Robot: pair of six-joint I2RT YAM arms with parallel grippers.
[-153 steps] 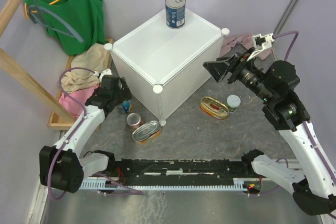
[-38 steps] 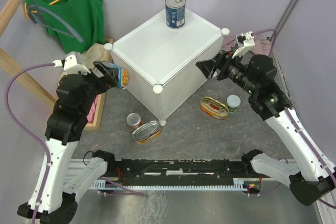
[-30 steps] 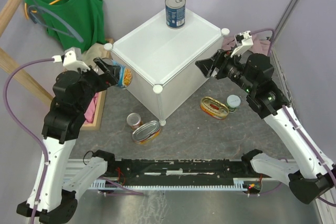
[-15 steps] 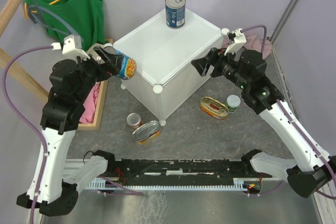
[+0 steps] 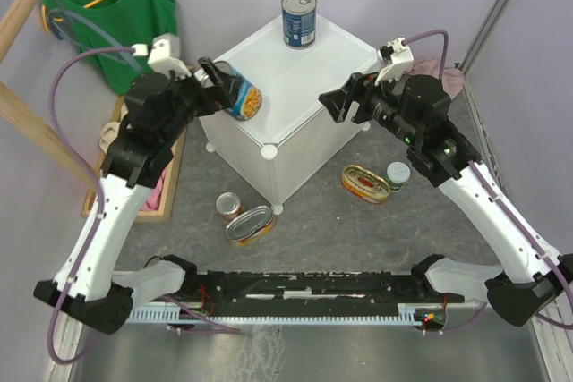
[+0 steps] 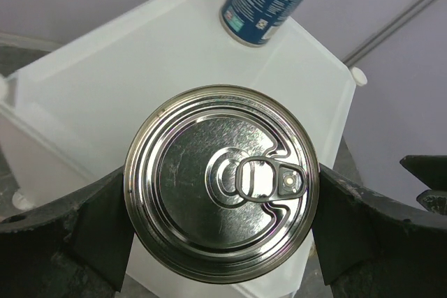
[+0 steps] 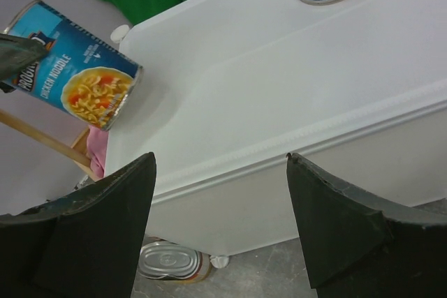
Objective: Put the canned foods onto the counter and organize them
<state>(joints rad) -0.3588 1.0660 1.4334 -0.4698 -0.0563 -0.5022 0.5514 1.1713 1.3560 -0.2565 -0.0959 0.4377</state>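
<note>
The left claw (image 6: 220, 193) was clamped on a soup can (image 5: 240, 96), its fingers (image 6: 98, 232) pressed against the can's sides. The can hung tilted in the air over the near-left edge of the counter (image 5: 295, 87), its pull-tab lid facing back toward the wrist, clear of the white top. A second blue can (image 5: 299, 18) stood upright at the counter's far corner. The right claw (image 5: 333, 105) hovered at the counter's right edge, its fingers apart with nothing between them. Down on the grey floor (image 5: 313, 221), an oval tin (image 5: 365, 183) lay just beside a small green-white can (image 5: 398, 174), right of the counter. A second tin (image 5: 250, 225) lay just beside a small orange-red can (image 5: 229, 207) near the front corner.
</note>
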